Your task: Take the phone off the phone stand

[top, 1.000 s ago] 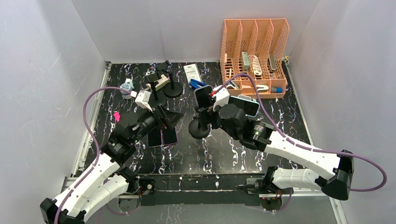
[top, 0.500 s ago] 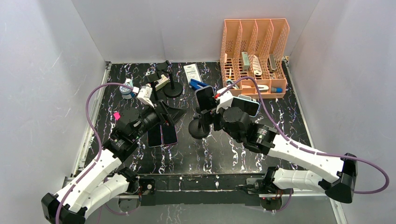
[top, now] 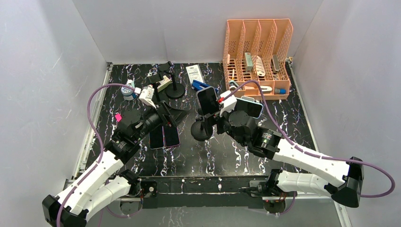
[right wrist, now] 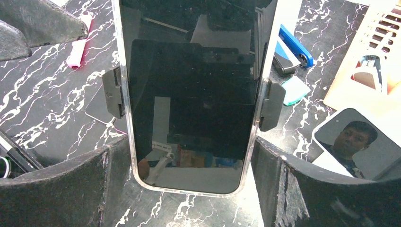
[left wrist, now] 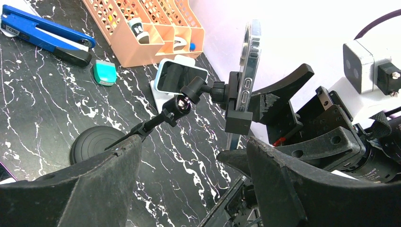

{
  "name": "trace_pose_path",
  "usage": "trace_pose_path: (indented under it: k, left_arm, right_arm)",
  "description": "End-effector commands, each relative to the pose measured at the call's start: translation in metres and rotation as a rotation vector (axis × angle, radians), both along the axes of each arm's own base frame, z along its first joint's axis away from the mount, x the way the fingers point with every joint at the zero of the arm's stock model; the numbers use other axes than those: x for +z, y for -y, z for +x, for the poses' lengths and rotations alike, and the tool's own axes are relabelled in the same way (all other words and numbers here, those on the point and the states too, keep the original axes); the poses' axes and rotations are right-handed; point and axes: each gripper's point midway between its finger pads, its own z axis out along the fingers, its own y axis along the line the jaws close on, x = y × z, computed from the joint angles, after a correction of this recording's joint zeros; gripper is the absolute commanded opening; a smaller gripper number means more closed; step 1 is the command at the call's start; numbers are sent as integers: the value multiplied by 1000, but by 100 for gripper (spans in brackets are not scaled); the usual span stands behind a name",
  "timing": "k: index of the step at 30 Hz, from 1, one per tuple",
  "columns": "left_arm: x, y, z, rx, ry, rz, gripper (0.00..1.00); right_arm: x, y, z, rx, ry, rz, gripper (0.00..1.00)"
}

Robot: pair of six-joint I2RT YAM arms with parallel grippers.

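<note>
Phone [right wrist: 194, 94] stands upright in the stand [left wrist: 92, 139], gripped at both edges by the stand's side clamps, screen toward the right wrist camera. The stand's round base sits on the desk [top: 227, 156] near its centre. Right fingers [right wrist: 56, 189] are spread wide, one on each side of the phone's lower half; contact with its edges cannot be told. Left fingers [left wrist: 71, 198] are released, grasping nothing, and are apart from the stand on its left side. A blue stapler [top: 250, 108] lies just beside the right wrist.
</note>
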Motion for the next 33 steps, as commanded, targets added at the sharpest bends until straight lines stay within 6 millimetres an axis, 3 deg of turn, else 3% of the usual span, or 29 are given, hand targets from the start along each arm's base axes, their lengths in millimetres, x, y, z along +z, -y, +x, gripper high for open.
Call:
trace_pose_path:
  k: [1, 17, 33]
  left_arm:
    - [22, 2, 1, -11, 43, -34, 78]
    - [30, 24, 0, -115, 37, -100, 78]
    - [33, 48, 8, -209, 34, -144, 76]
  right_arm:
    - [17, -6, 2, 6, 50, 40, 99]
    - [12, -6, 15, -58, 66, 20, 94]
    - [26, -9, 8, -21, 45, 36, 52]
